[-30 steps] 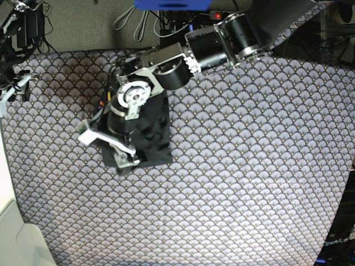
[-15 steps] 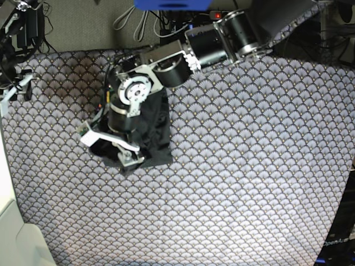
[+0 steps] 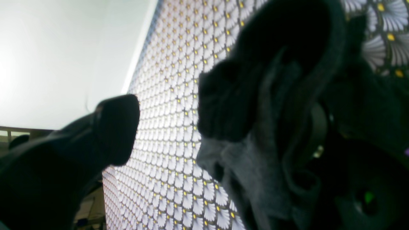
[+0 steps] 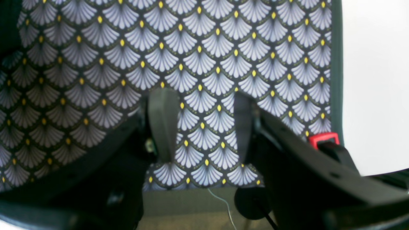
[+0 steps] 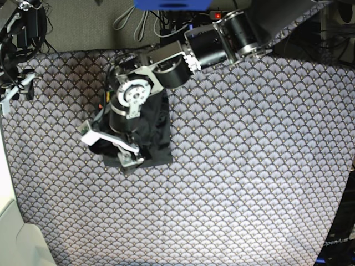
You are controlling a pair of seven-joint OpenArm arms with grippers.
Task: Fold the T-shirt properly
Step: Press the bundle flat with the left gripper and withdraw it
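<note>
The T-shirt (image 5: 152, 130) lies as a dark folded bundle on the patterned tablecloth (image 5: 238, 183), left of centre. My left gripper (image 5: 111, 148) is raised over its lower left edge, jaws spread wide. In the left wrist view one black finger (image 3: 111, 127) stands free on the left, well clear of the cloth. Bunched T-shirt fabric (image 3: 262, 105) covers the other finger on the right. My right gripper (image 5: 16, 91) rests at the far left edge of the table, away from the shirt. Its fingers (image 4: 163, 124) are apart with only tablecloth between them.
The left arm's thick black links (image 5: 222, 41) reach in from the top right. Cables (image 5: 133, 22) lie past the back edge. A white surface (image 5: 6, 221) borders the cloth on the left, and a red clip (image 4: 322, 139) sits at that edge.
My left gripper has shifted slightly at the shirt's lower left edge, and the fabric there has settled a little. The right gripper has barely moved.
</note>
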